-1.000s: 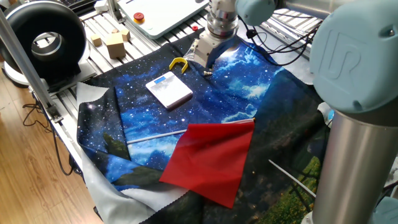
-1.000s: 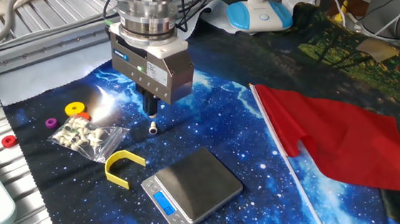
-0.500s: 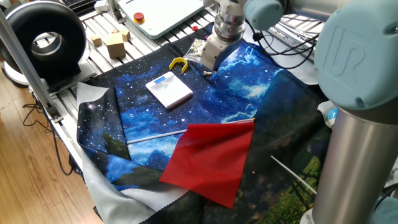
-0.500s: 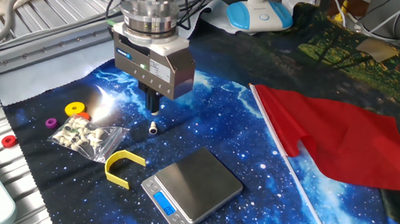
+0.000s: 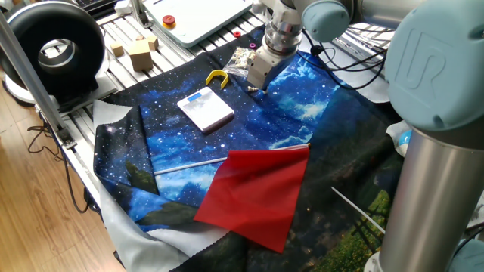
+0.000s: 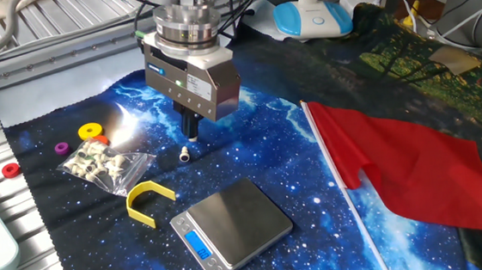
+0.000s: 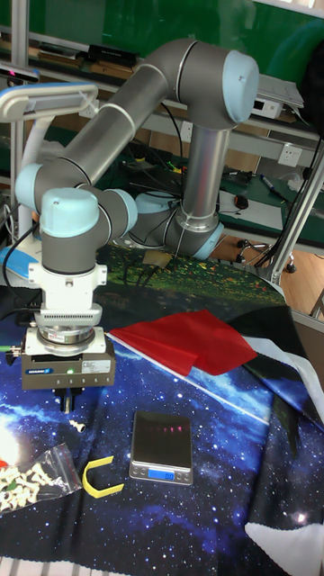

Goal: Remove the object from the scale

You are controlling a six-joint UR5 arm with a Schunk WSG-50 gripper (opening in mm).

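Over the last second the arm has come down a little and drifted away from the scale, and its dark two-piece fingers [image 6: 188, 127] now hang just above the starry blue cloth [image 6: 317, 224] that covers the bench. The tiny pale bolt [image 6: 186, 154] has not moved in that time. It lies on the cloth just below and beside the fingertips, well apart from the flat white square scale with the pale blue panel [image 6: 231, 223], on the side away from that panel.

From here the fingers look drawn close together, but I cannot tell exactly how wide the gap is. I see nothing held between them, since the bolt is down on the cloth.

The scale's steel platform is bare in both fixed views and in the tall view. I judge the removal done and the arm backing off after the release. The readout seems to show zero.

The only real container is a crumpled clear plastic bag [image 6: 105, 165] of small pale parts, left of the bolt and untouched. A yellow U-shaped plastic piece [image 6: 148, 200] lies between the bag and the scale. The red cloth sheet [image 6: 407, 167] sits well off to the right.
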